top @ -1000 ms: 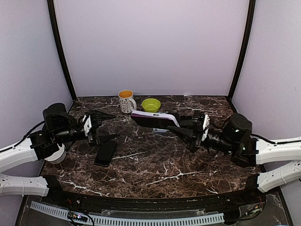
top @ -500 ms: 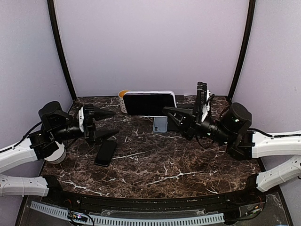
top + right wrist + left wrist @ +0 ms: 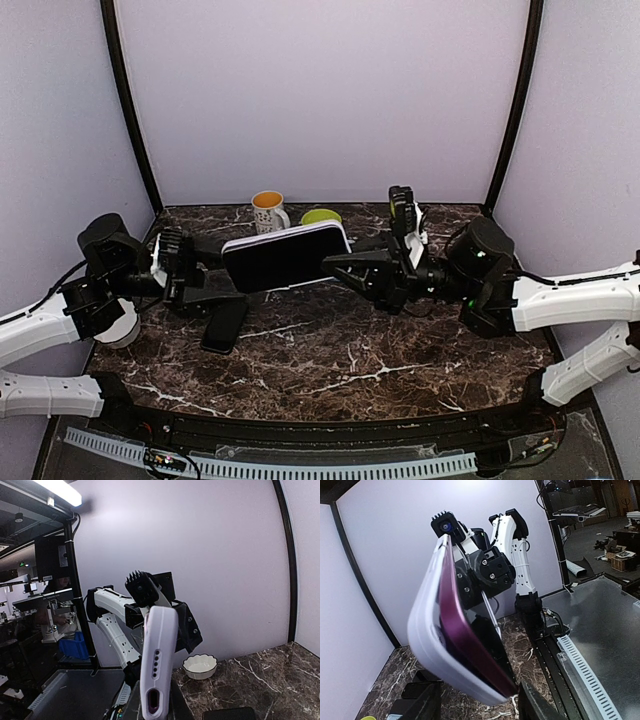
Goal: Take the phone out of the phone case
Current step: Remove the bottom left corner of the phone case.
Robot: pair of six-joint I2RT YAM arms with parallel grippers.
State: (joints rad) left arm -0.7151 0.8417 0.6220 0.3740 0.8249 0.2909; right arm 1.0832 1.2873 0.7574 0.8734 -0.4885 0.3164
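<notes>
A phone (image 3: pixel 470 645) with a purple rim sits in a pale lilac case (image 3: pixel 285 255), held in the air mid-table with its dark screen toward the top camera. My right gripper (image 3: pixel 345 268) is shut on the case's right end; in the right wrist view the case (image 3: pixel 157 660) stands end-on between the fingers (image 3: pixel 156 705). My left gripper (image 3: pixel 212 278) is open around the left end. In the left wrist view the case (image 3: pixel 427 640) hangs between the wide-apart jaws (image 3: pixel 477 705), close to the right finger (image 3: pixel 537 705).
A second black phone (image 3: pixel 225 325) lies flat on the marble table below the left gripper. A white mug (image 3: pixel 267 212) and a green bowl (image 3: pixel 320 215) stand at the back. A white bowl (image 3: pixel 200 666) sits at the left edge.
My right gripper has carried the cased phone left and higher, tilting it. My left gripper has turned, and its open jaws now stand around the phone's left end.
</notes>
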